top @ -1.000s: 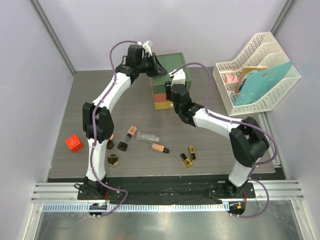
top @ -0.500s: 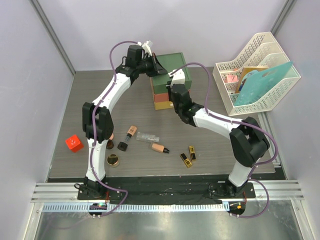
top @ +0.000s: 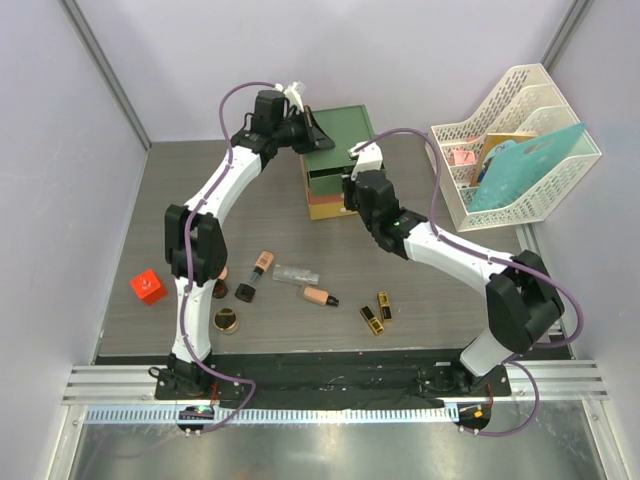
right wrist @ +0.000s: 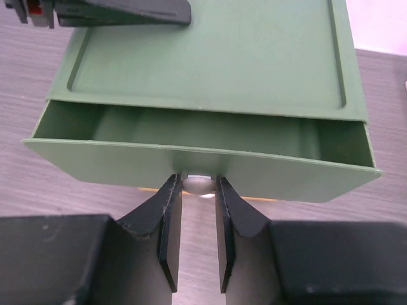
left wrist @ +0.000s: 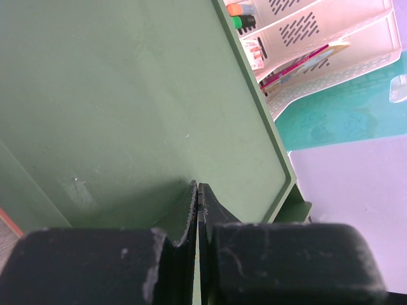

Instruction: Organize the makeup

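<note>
Makeup (top: 318, 296) strewn on grey wood-grain tabletop (top: 270, 222); pale lilac walls (top: 400, 50).

We log both arms as one build; the left arm (top: 232, 178) and the right arm (top: 448, 252) carry smooth white shells on the long links, with bulky black housings (top: 198, 245) at the joints; black base mounts (top: 185, 372) stand at the near edge of the bench. A purple cable (top: 250, 84) runs along each arm, lying close on the lower links and looping free near the wrist; a small white connector block (top: 365, 150) caps each wrist. The left gripper (left wrist: 198, 197) and the right gripper (right wrist: 197, 184) are matte black, with blocky bodies showing grey scuffs; the fingers (right wrist: 166, 241) taper to thin wedges with flat, slightly glossy inner faces.
</note>
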Motion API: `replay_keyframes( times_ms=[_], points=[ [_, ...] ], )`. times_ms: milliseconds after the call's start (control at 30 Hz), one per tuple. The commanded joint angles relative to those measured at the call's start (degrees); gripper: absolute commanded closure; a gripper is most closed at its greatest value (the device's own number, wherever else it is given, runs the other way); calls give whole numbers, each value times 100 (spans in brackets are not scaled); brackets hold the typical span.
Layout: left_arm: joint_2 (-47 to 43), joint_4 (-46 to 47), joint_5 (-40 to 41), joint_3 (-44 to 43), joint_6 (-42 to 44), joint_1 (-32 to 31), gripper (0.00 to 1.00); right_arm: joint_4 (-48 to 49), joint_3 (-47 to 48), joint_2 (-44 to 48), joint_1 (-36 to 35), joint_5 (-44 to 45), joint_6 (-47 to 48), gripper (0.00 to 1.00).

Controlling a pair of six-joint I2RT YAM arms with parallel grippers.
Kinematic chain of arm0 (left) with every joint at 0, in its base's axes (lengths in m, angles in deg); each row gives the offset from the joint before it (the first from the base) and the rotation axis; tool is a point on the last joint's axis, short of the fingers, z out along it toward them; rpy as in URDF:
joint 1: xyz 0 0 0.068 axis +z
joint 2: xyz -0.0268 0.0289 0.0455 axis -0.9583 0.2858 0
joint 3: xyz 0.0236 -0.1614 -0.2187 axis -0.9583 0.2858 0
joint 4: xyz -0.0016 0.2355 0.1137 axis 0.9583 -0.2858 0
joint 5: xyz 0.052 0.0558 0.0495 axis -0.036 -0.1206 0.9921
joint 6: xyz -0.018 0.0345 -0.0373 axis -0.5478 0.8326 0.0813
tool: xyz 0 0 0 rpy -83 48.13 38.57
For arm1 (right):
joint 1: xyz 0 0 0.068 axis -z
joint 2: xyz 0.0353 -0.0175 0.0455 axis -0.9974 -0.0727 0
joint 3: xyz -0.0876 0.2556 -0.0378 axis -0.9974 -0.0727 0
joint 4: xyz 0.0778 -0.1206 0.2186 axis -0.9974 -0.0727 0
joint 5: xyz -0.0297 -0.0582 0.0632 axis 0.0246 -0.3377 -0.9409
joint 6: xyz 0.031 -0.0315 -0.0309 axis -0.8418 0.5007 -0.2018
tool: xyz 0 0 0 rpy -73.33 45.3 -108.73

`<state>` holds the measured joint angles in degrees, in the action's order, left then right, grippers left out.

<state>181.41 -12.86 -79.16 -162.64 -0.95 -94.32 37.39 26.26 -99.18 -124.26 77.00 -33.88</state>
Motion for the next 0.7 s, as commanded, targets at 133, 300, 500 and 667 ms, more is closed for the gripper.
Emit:
replay_keyframes(
  times_ms=[133,300,500,667],
  points=[
    [318,-1035,236,232,96,54,100,-351,-191,682,-24,-511,-577,99],
    [379,-1096,262,127,69,54,100,-483,-463,945,-111,-538,-745,99],
    [415,-1140,262,83,96,71,100,-703,-648,1209,-226,-424,-719,99],
    [423,-1158,271,83,105,89,100,-720,-789,1263,-235,-415,-727,99]
  ],
)
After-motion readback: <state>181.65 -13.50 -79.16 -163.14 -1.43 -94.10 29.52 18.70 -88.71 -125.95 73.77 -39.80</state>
